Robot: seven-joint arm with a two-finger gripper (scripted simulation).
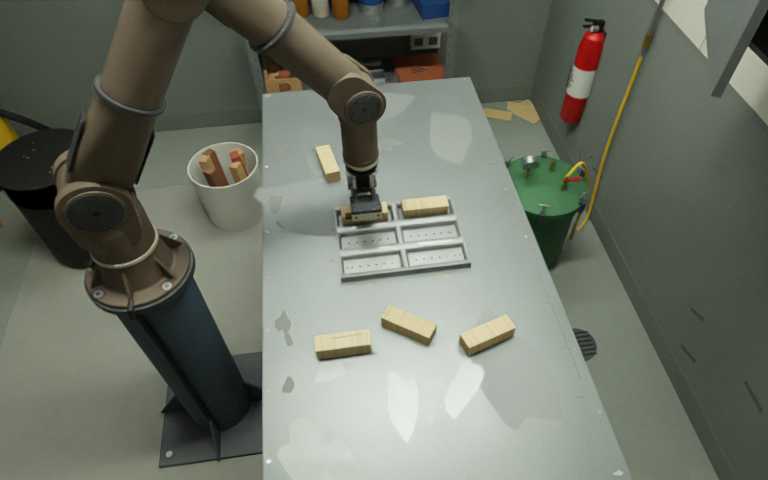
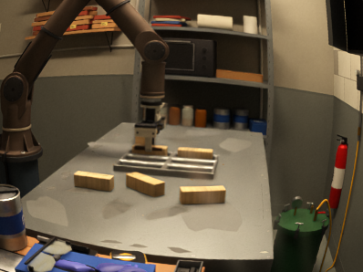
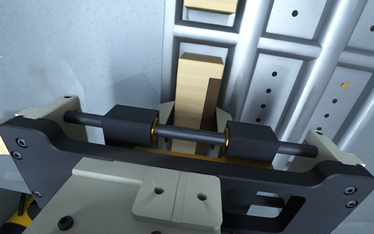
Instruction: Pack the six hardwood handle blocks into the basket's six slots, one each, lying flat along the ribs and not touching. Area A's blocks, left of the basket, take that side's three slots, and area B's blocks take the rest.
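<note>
A hardwood block [image 1: 365,213] [image 3: 197,93] lies partly hidden under my gripper [image 1: 364,214] [image 2: 143,148] [image 3: 193,121], in the far slot of the basket [image 1: 403,238] [image 2: 168,163] nearest the arm's base. The fingers stand on its two long sides and grip it. A second block [image 1: 425,206] [image 2: 195,153] [image 3: 211,6] lies flat in the neighbouring far slot. The other slots hold nothing. One block [image 1: 327,163] lies on the table beyond the basket. Three blocks [image 1: 342,344] [image 1: 409,324] [image 1: 487,334] lie in a loose row on the near side.
A white bucket [image 1: 225,184] of wood pieces stands off the table beside the arm's base. A green drum [image 1: 546,198] with a yellow hose stands off the opposite edge. The table's near end is open surface.
</note>
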